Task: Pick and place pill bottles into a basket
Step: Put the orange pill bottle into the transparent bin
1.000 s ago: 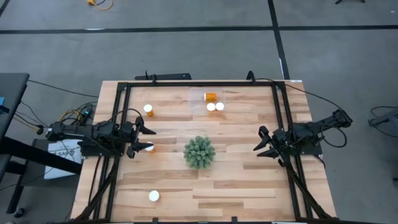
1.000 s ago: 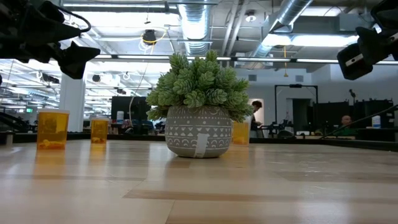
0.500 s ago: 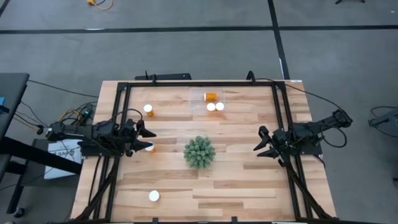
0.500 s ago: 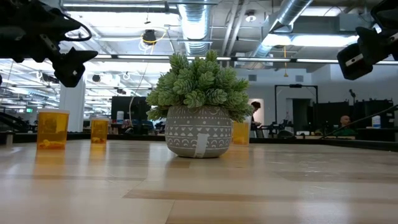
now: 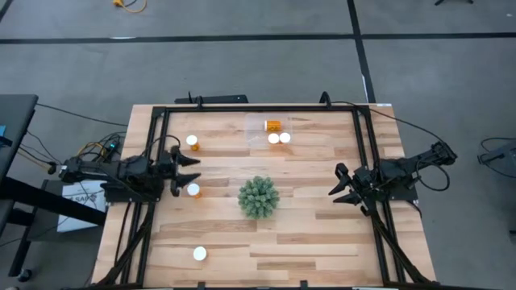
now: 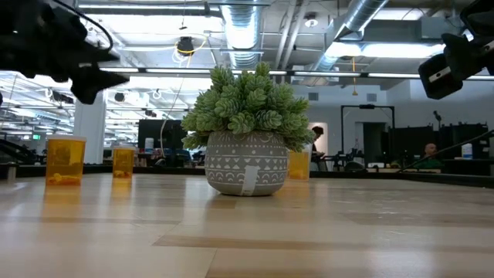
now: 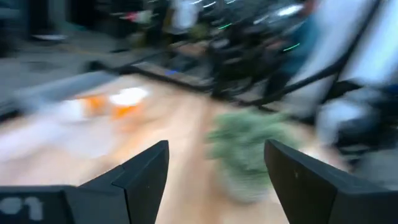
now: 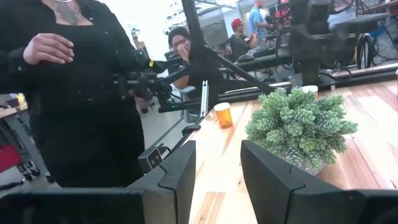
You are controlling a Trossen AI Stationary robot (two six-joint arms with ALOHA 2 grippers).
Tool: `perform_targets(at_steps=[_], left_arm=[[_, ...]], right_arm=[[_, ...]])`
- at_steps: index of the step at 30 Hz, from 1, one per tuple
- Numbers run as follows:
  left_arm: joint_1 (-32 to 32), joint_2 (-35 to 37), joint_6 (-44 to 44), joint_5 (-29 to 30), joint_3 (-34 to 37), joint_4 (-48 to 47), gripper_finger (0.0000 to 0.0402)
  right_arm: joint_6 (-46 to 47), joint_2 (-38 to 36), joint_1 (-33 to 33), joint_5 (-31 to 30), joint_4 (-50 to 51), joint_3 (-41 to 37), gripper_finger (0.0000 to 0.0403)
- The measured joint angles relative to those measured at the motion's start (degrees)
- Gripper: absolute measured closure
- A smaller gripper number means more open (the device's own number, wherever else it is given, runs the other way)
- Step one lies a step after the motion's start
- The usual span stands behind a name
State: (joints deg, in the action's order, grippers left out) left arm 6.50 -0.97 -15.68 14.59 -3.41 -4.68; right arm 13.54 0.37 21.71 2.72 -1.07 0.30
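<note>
Pill bottles (image 5: pixel 193 190): six small orange cylinders with white caps, scattered about the green plant (image 5: pixel 259 196) at the table's middle. One stands just to the plant's left-arm side; a second (image 5: pixel 192 142) lies beyond it toward the far edge; a third (image 5: pixel 199 254) sits on the same side toward the near edge. Three more (image 5: pixel 278 138) are grouped on the far side of the plant, where the basket (image 5: pixel 256 125), a nearly see-through tray, is only faintly visible; whether they rest inside it cannot be confirmed.

Left gripper (image 5: pixel 187 166): raised above the table on the plant's left-arm side, close to the nearest bottle, fingers parted, holding nothing. Right gripper (image 5: pixel 341 185): waiting on the plant's opposite side, fingers partly open, empty.

Handling assessment: the bottles appear light, rigid and smooth-walled, hence liable to tip or skid if nudged off-centre. Best purchase is judged to be across the orange body just under the cap, fingers square to the cylinder. The lying bottle may roll.
</note>
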Motion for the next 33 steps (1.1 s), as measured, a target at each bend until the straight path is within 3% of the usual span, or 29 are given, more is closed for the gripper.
perform_targets(at_steps=[6, 12, 16, 24, 33], left_arm=[[-0.02, -4.16, 6.26, 16.16, -5.86, -13.28, 0.0148], [-0.16, -13.92, -1.03, 29.00, -9.42, -18.31, 0.0148], [-1.86, -22.71, -6.97, 33.31, -10.84, -20.44, 0.0148], [-9.46, -39.00, -18.25, 32.50, -17.45, -25.44, 0.0148], [-17.45, -50.17, -22.61, 22.11, -23.70, -25.17, 0.0148]], right_arm=[[0.01, -0.01, 0.02, 0.00, -0.02, 0.00, 0.0283], [0.02, -0.01, 0.01, 0.00, -0.02, 0.00, 0.0283], [0.01, -0.01, 0.00, 0.00, -0.02, 0.00, 0.0283], [0.02, -0.01, 0.00, 0.00, -0.02, 0.00, 0.0283], [0.02, -0.01, 0.00, 0.00, -0.02, -0.01, 0.0283]])
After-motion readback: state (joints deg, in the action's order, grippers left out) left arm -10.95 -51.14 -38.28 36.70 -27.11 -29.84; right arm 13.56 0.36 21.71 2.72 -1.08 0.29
